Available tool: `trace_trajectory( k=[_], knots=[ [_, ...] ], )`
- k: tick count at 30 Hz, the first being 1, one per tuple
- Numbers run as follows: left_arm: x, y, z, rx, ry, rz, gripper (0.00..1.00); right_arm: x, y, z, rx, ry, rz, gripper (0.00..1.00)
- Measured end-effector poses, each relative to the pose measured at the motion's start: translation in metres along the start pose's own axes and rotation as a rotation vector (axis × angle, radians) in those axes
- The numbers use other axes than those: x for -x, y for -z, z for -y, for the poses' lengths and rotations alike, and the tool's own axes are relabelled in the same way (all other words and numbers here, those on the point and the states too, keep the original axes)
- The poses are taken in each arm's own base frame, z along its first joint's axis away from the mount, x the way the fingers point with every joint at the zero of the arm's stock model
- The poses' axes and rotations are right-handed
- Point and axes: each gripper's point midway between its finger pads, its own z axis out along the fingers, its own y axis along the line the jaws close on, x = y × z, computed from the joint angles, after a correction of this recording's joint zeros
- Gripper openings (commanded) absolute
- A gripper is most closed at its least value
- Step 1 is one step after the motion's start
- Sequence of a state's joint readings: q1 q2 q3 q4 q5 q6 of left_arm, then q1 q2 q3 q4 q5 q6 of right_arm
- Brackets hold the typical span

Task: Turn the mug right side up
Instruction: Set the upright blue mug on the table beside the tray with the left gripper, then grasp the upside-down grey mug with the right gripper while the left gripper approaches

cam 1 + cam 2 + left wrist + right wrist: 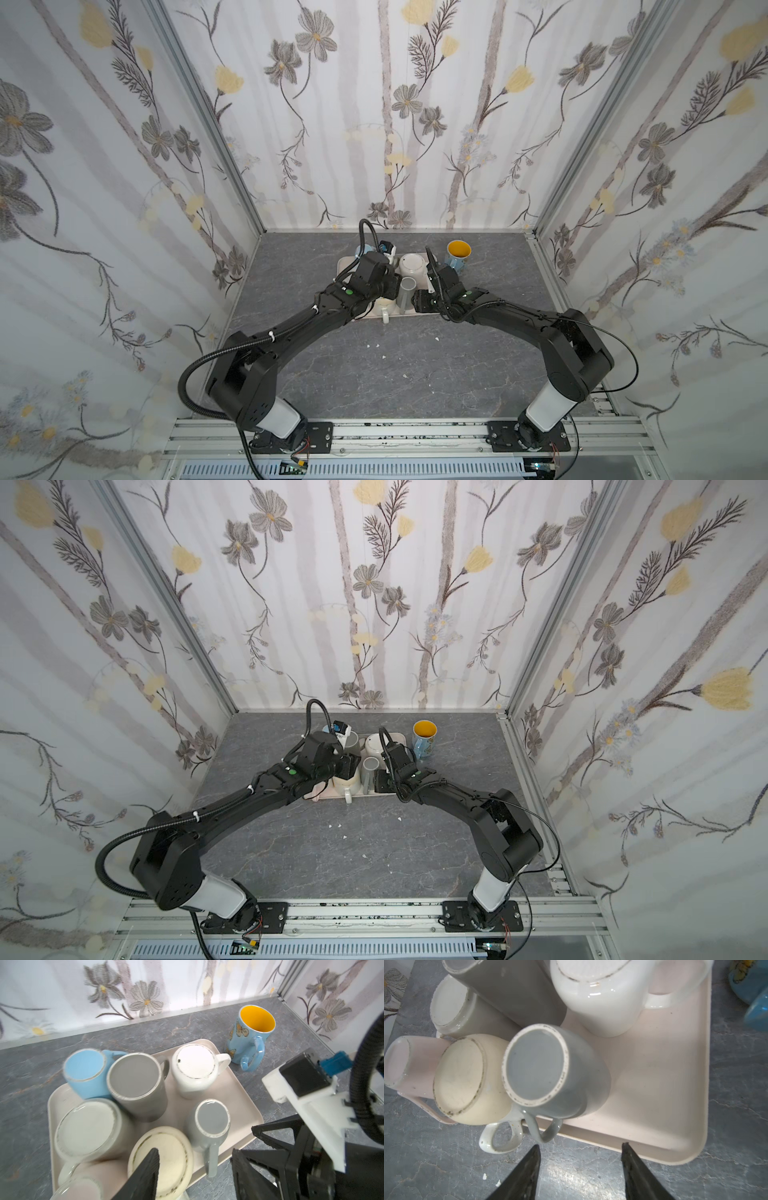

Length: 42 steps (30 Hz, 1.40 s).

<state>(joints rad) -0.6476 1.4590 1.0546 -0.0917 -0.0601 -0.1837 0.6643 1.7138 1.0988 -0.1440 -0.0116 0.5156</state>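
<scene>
Flowered wallpaper (415,124) is closing in a grey marbled tabletop (374,374) on three sides. Toward the back of it, a beige tray (654,1126) is carrying a cluster of mugs, all standing mouth down. The small grey mug (537,1064) is sitting upside down near the tray's front edge, its base facing up and its handle jutting over the rim toward the right gripper (581,1145). That gripper is hovering just off the tray, above the tabletop, with its jaws spread well apart and nothing between them. Its fingertips are pointing toward the handle without touching it. Close against the grey mug, a cream mug (467,1078) is resting inverted, its handle also hanging over the tray's edge. The left gripper (195,1150) is hanging over the cream mug with its jaws parted, holding nothing. Behind them a tall grey mug (137,1084), a light blue mug (85,1072) and a white mug (195,1070) are standing overturned as well. Off the tray, near its far right corner, a blue butterfly mug (458,255) with a yellow inside is standing upright on the tabletop.
</scene>
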Motion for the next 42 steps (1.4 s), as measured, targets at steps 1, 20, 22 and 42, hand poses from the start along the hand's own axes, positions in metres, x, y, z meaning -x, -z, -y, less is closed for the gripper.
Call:
trace_trajectory(
  k=[1,20,22,42],
  knots=[
    [-0.005,0.008,-0.007,0.015,0.016,0.011,0.54,0.000,-0.003,-0.005,0.002,0.007,-0.003,0.62],
    [-0.060,0.058,-0.039,0.039,0.215,0.078,0.54,0.013,-0.038,0.000,-0.161,0.083,-0.050,0.35],
    [-0.069,0.053,-0.036,0.018,0.232,0.052,0.54,0.011,-0.037,0.005,-0.183,0.105,-0.067,0.29],
    [-0.071,0.050,0.005,-0.109,0.234,0.033,0.54,0.011,-0.021,0.030,-0.280,0.273,-0.095,0.00]
  ],
)
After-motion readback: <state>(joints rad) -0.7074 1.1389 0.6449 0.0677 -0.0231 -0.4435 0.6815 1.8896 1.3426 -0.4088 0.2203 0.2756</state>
